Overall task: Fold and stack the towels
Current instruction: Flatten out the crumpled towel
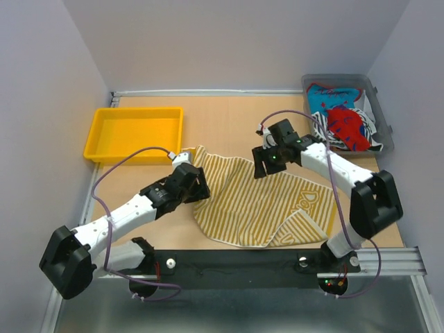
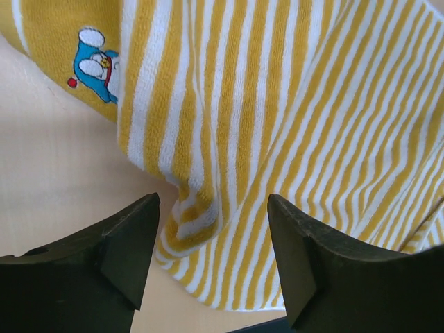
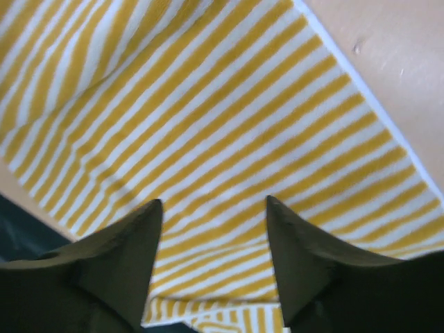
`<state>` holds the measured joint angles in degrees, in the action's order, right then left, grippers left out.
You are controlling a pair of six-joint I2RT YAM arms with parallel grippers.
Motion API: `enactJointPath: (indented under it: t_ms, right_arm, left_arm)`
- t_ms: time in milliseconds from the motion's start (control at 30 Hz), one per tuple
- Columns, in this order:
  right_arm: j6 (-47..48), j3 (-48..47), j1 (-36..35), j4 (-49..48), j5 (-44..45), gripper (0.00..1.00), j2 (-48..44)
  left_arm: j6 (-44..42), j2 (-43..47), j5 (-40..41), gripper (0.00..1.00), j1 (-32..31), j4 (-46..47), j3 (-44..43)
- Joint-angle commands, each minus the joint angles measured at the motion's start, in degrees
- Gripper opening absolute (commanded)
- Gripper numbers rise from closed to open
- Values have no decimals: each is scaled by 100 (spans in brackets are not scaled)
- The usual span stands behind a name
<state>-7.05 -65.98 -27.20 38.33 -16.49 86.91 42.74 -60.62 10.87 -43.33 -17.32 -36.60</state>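
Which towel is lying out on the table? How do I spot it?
Look at the middle of the wooden table, right of the yellow tray. The towel spread out there has yellow and white stripes and a tiny blue cartoon patch, unlike the red and blue towels bunched in the clear box.

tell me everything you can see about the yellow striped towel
A soft, terry-looking towel in thin yellow and white stripes with a white hem. One end has a solid yellow band with a small blue cartoon figure. It lies opened out but rumpled on the wooden table, with its near edge reaching the black rail. The left gripper and right gripper hang open over it, gripping nothing.
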Motion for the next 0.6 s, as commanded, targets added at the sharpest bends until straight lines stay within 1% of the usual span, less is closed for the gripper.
enactJointPath:
  t_ms: [0, 33, 67, 100, 133, 233, 267, 333, 367, 433, 500, 533, 567]
  right_arm:
    - [-86, -530, -312, -1274, 524, 58, 738]
    - [-86, -661, -443, -1371, 568, 55, 948]
    - [-77, -758, -514, -1424, 577, 54, 1124]
    - [-69, -829, -584, -1529, 551, 54, 1291]
    - [-86, -934, -637, -1565, 550, 52, 1641]
    - [-374, -1093, -769, -1898, 550, 52, 2091]
    - [-446, -1067, -769, -2012, 664, 52, 2171]
    - [-586, -979, -769, -2250, 1172, 52, 2286]
    - [-700, -892, -752, -2338, 1514, 50, 2391]
    - [-806, -795, -664, -2391, 1814, 48, 2479]
    - [-1070, -654, -515, -2409, 1982, 45, 2515]
    - [-1166, -427, -427, -2409, 2105, 45, 2489]
    - [-1385, -303, -209, -2409, 2150, 45, 2453]
  left_arm:
    - [-11, 33, 302, 74, 456, 466, -234]
    - [-72, -11, 162, 74, 727, 545, -199]
    - [-151, -29, 161, 74, 730, 615, -181]
    - [-248, -55, 4, 74, 1017, 729, -163]
    - [-301, -64, -50, 74, 1115, 782, -155]
    - [-433, -117, -103, 74, 1353, 915, -102]
    - [-468, -125, -94, 74, 1406, 923, -102]
    - [-530, -152, -59, 74, 1476, 941, -102]
    - [-539, -161, -50, 74, 1503, 967, -76]
    - [-565, -161, -50, 73, 1547, 994, -40]
    - [-591, -152, -59, 73, 1573, 1020, 30]
    - [-600, -134, -59, 73, 1582, 1020, 30]
    - [-618, -134, -59, 73, 1591, 1029, 56]
